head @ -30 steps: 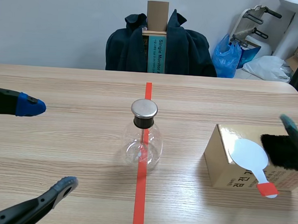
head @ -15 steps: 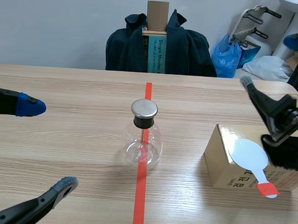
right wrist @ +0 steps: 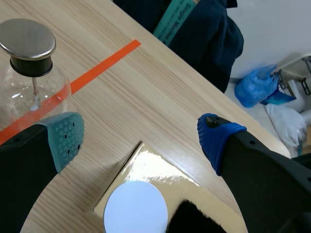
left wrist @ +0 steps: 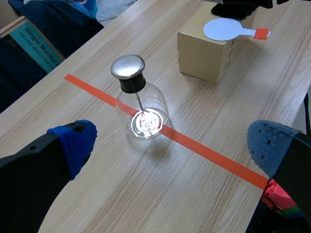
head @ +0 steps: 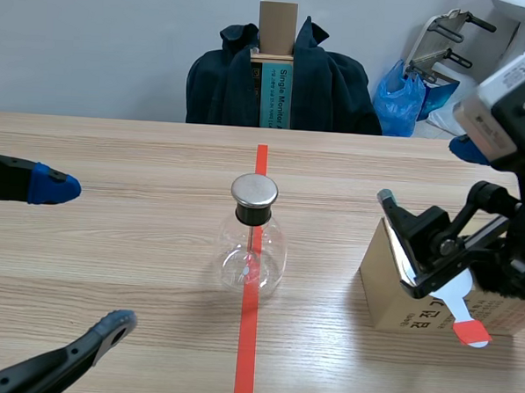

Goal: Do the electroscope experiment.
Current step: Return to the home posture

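Observation:
The electroscope, a glass flask [head: 252,244] with a round metal cap, stands on the orange tape line at mid-table. It also shows in the left wrist view as the flask [left wrist: 139,110] and in the right wrist view as the flask [right wrist: 28,73]. Right of it is a gold box [head: 383,291] carrying a white paddle [head: 457,308] with a red handle and a black fur pad [right wrist: 194,219]. My right gripper [head: 430,192] hangs open just above the box's left half, hiding part of the paddle [right wrist: 136,213]. My left gripper [head: 83,256] stands open and empty, well left of the flask.
Behind the table's far edge is a chair draped with a dark jacket [head: 286,83], with a cardboard box and a teal-labelled box on it. A blue bag [head: 401,102] and other clutter lie at the back right. The gold box [left wrist: 204,53] sits near the table's right edge.
My right arm has come in from the right edge, so its open gripper now hangs over the box and paddle. The left arm and the flask have not moved.

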{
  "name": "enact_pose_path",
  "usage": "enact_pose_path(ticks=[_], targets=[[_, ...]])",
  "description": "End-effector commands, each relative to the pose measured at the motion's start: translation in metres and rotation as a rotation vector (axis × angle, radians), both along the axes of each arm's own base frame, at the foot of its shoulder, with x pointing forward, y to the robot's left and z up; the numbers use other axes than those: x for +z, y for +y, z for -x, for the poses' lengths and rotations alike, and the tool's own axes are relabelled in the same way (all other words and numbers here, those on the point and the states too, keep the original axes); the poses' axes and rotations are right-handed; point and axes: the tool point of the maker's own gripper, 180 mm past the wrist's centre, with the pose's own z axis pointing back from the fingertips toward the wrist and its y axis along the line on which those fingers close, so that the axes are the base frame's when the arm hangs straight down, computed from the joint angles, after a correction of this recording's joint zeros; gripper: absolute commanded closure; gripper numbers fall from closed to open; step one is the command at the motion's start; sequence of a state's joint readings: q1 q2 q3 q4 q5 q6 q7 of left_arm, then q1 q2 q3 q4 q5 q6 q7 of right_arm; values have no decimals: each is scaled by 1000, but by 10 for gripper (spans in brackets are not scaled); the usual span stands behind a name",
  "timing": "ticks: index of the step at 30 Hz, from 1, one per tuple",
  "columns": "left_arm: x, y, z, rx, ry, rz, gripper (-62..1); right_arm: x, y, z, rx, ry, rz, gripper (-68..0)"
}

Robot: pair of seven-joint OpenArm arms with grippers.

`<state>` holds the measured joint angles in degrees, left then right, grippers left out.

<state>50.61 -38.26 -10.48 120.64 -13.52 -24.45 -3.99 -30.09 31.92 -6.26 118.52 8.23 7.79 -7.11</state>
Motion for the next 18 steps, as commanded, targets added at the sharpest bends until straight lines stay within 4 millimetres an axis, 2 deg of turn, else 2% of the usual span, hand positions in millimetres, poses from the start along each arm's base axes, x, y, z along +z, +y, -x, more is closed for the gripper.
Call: enact_pose_path(ticks=[1,8,18], targets=[[7,-4,-1,-4,-16,23,-623,14,5,-1,16,-35,-2,-477],[7,-4,-1,-4,-16,23,-623,12,20,11,100,4,18,-477],[7,-4,-1,-4,-17,23,-623,12,21,12,103,6,17,-477]])
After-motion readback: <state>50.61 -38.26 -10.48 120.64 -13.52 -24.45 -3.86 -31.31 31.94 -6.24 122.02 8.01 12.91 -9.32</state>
